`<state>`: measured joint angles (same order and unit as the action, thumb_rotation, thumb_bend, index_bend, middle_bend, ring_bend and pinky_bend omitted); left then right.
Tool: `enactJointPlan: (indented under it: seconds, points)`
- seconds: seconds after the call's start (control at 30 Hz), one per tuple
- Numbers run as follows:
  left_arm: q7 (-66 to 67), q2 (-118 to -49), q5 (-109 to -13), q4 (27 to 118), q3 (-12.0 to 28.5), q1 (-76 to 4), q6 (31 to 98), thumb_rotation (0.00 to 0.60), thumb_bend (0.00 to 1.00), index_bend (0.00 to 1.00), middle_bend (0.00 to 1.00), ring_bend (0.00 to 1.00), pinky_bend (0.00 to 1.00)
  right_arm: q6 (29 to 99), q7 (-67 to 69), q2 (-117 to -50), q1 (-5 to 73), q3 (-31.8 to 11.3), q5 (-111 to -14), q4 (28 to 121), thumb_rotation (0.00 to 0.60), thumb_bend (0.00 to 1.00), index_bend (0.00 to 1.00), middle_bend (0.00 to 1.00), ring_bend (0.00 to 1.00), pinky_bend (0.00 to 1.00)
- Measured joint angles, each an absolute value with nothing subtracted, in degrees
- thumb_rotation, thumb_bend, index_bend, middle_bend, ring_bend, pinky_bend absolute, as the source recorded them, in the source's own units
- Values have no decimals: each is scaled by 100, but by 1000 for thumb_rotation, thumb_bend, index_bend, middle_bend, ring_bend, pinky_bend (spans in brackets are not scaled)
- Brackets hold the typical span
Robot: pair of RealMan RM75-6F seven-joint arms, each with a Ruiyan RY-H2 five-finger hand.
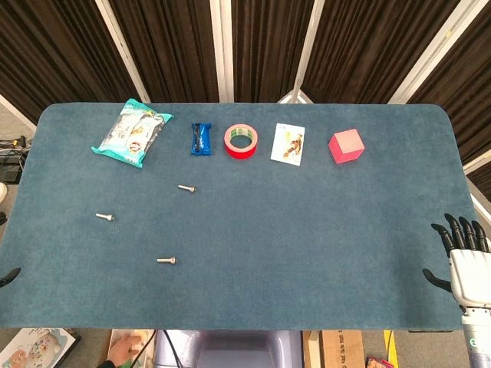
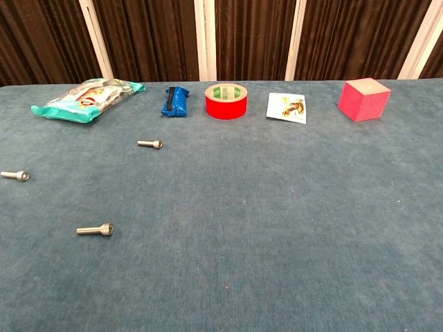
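Teal felt is seen covering the surface from edge to edge, backed by dark pleated curtains with pale diagonal struts. Along the far edge a row of things is laid out: a teal snack packet at the left, then a blue wrapped bar, a red tape roll lying flat, a small picture card and a pink cube, each set apart from its neighbour. Nearer the left side, three metal bolts are scattered well apart: the far bolt, the left bolt and the near bolt.

At the right edge of the head view the right hand is seen, dark fingers spread and pointing up, nothing held; the pink cube is the nearest thing, though well apart from it. At the left edge only a dark tip of the left hand is caught, and its state cannot be told. Neither hand is shown in the chest view. Boxes and cables are glimpsed on the floor below.
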<state>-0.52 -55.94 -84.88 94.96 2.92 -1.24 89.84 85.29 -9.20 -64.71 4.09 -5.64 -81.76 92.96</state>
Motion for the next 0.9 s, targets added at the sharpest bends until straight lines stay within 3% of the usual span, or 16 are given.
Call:
enactJointPlan:
  seconds: [0.9]
  points:
    - [187,-5678,-8713,9534,162,-238,8743,600,9,187,13,0,0,8630,-697,-6367,350,-606,-8172,9371,600,127,215,96,38,0]
